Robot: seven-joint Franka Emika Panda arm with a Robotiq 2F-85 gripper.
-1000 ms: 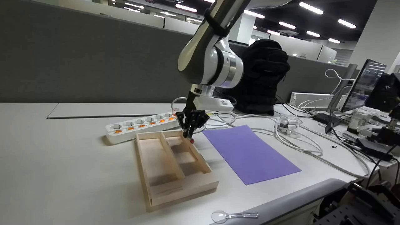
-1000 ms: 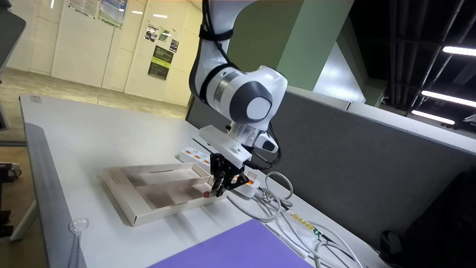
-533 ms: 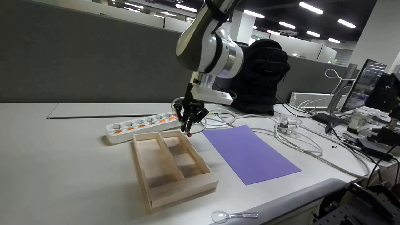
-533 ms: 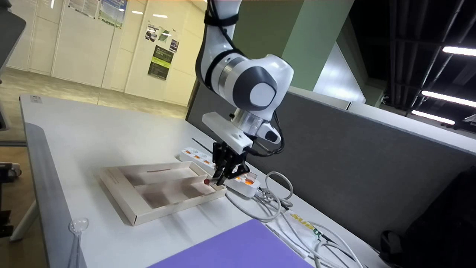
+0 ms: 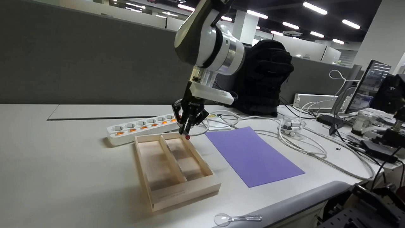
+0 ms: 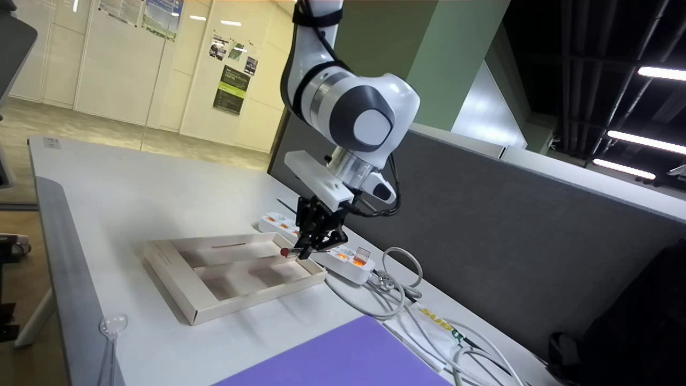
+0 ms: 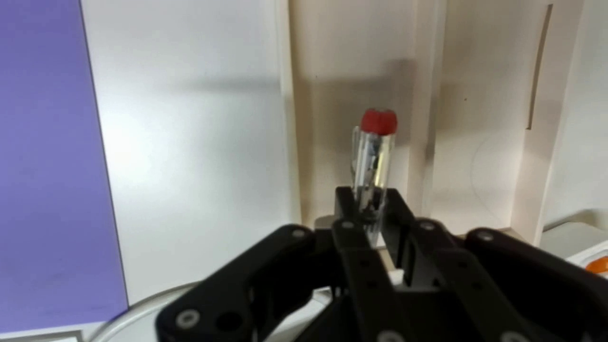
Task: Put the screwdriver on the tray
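The screwdriver is a slim tool with a clear body and a red end cap. Its red cap also shows in both exterior views. My gripper is shut on it, with the red end pointing out past the fingertips. In both exterior views the gripper hangs above the far end of the pale wooden tray. In the wrist view the screwdriver is over the tray's compartment nearer the purple mat. The screwdriver's other end is mostly hidden by the fingers.
A white power strip lies behind the tray's far end. A purple mat lies beside the tray. White cables run behind it. A clear spoon lies near the table's front edge. A black backpack stands at the back.
My gripper has risen with the screwdriver and moved sideways from the tray's outer wall to over the compartment. The tray has shifted slightly.
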